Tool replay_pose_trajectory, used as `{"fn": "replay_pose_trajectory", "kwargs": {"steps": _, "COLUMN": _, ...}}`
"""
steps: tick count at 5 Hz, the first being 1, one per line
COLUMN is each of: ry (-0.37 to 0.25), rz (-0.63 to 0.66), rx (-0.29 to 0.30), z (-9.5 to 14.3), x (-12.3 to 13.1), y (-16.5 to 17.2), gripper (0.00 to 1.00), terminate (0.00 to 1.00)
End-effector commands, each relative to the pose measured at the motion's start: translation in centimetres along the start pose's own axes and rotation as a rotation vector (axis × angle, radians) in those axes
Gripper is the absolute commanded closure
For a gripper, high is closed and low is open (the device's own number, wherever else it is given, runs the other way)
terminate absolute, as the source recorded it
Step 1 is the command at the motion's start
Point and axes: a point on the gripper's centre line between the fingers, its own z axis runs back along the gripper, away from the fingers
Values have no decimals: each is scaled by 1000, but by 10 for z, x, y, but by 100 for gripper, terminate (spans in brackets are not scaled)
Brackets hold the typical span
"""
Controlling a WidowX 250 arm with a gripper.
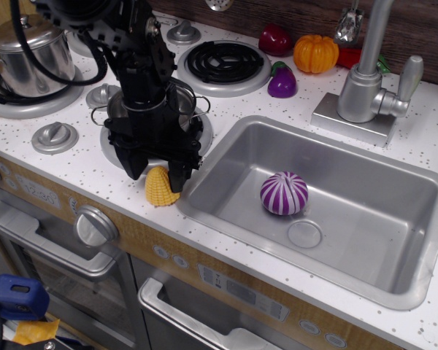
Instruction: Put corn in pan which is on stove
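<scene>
The yellow corn [158,189] stands on the white speckled counter at the front edge, just left of the sink. My black gripper [155,172] hangs open right over it, one finger on each side of its top, not closed on it. The small steel pan [181,102] with wire loop handles sits on the front right burner of the stove [226,62], mostly hidden behind my arm.
A larger lidded steel pot [31,55] stands on the front left burner. The sink [328,211] holds a purple and white striped ball [284,193]. An orange pumpkin [315,52], a red toy [276,39], a purple eggplant [282,82] and the tap [365,80] are behind it.
</scene>
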Motion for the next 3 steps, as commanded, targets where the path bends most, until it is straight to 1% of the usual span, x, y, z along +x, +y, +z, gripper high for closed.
{"fn": "replay_pose_trajectory", "kwargs": {"steps": 1, "ry": -49, "rz": 13, "rx": -15, "z": -2, "x": 1, "y": 1, "gripper": 100, "terminate": 0}}
{"fn": "replay_pose_trajectory", "kwargs": {"steps": 2, "ry": -47, "rz": -25, "rx": 33, "z": 19, "x": 12, "y": 6, "gripper": 100, "terminate": 0}}
{"fn": "replay_pose_trajectory", "kwargs": {"steps": 3, "ry": -50, "rz": -69, "rx": 152, "z": 59, "x": 24, "y": 10, "gripper": 100, "terminate": 0}}
